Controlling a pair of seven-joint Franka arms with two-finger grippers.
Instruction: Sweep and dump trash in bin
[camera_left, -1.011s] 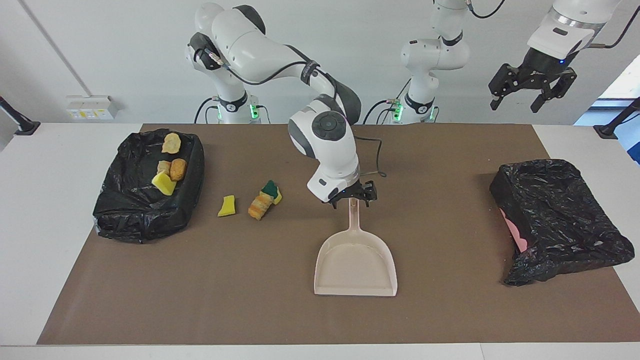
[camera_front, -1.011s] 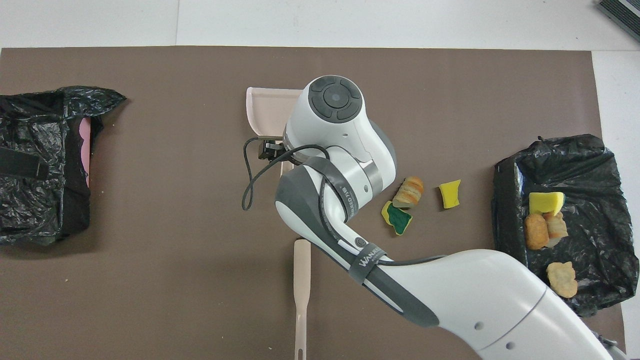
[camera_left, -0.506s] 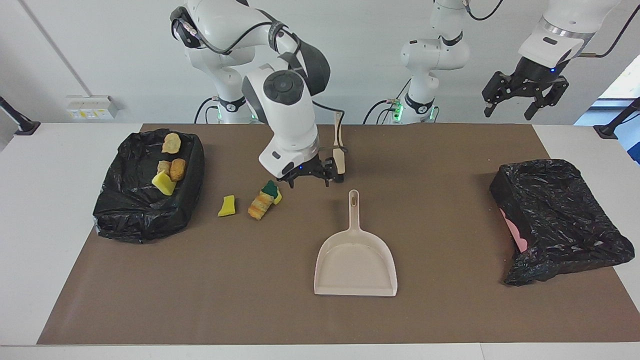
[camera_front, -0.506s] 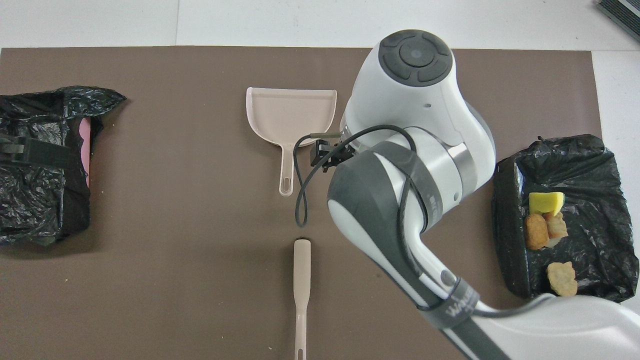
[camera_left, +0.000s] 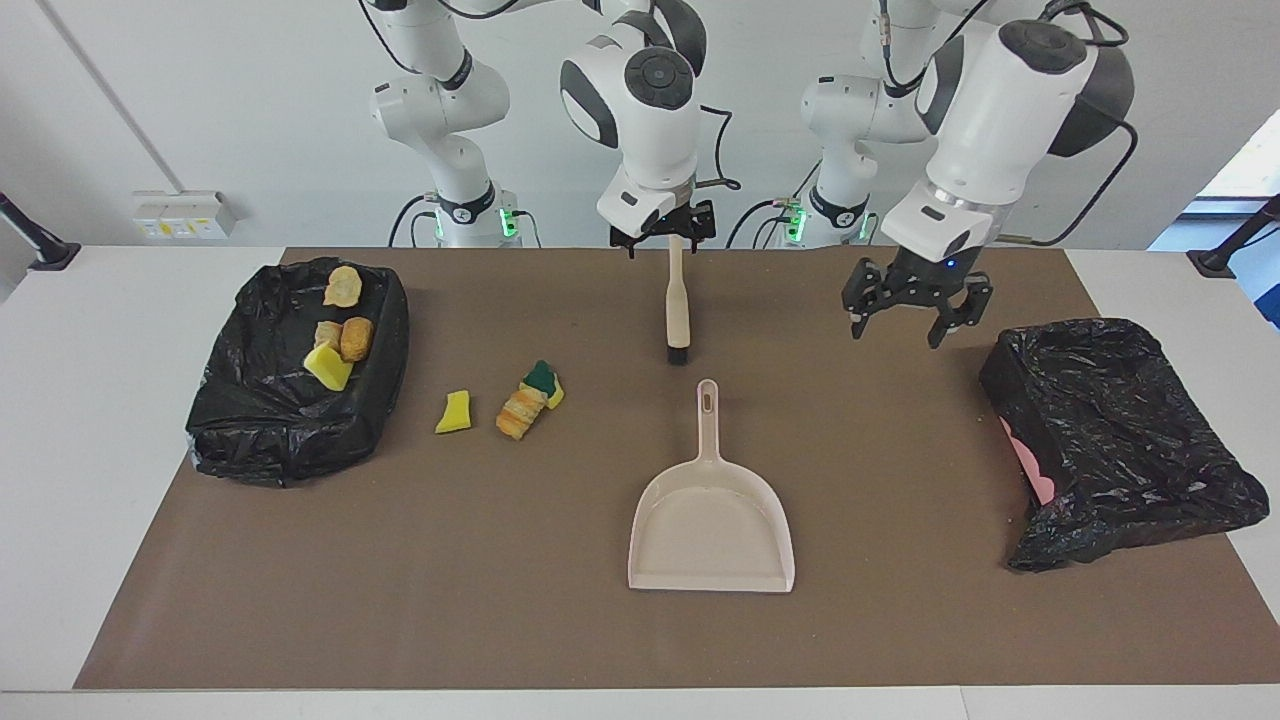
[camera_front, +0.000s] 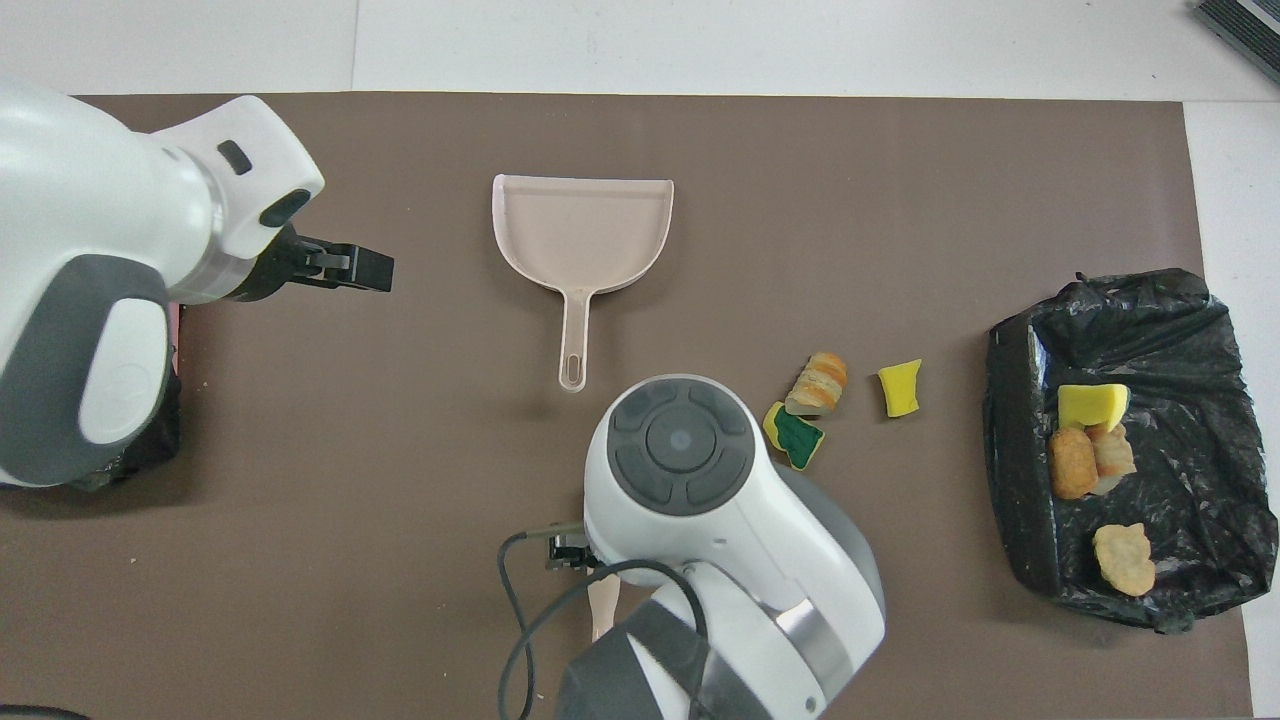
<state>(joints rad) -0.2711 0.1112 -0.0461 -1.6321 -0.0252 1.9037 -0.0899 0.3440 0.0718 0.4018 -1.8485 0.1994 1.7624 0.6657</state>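
Three trash scraps lie on the brown mat: a yellow sponge bit (camera_left: 454, 412) (camera_front: 900, 388), a bread-like piece (camera_left: 520, 412) (camera_front: 818, 383) and a green-backed sponge (camera_left: 543, 380) (camera_front: 795, 436). Several more scraps (camera_left: 340, 340) (camera_front: 1085, 450) lie in the black-lined bin (camera_left: 260, 430) (camera_front: 1180, 320) at the right arm's end. My right gripper (camera_left: 663, 235) is open and empty over the handle of the beige brush (camera_left: 677, 305) (camera_front: 603, 600), which lies flat on the mat. My left gripper (camera_left: 910, 315) (camera_front: 350, 268) is open and empty, raised over the mat.
The beige dustpan (camera_left: 710, 520) (camera_front: 583, 235) lies flat mid-mat, handle toward the robots. A second black bag (camera_left: 1110, 430) with pink showing sits at the left arm's end. In the overhead view the right arm covers its own gripper.
My right gripper has left the dustpan handle, moved back toward the robots and come over the brush. My left arm has come down over the mat. Dustpan and scraps have not moved.
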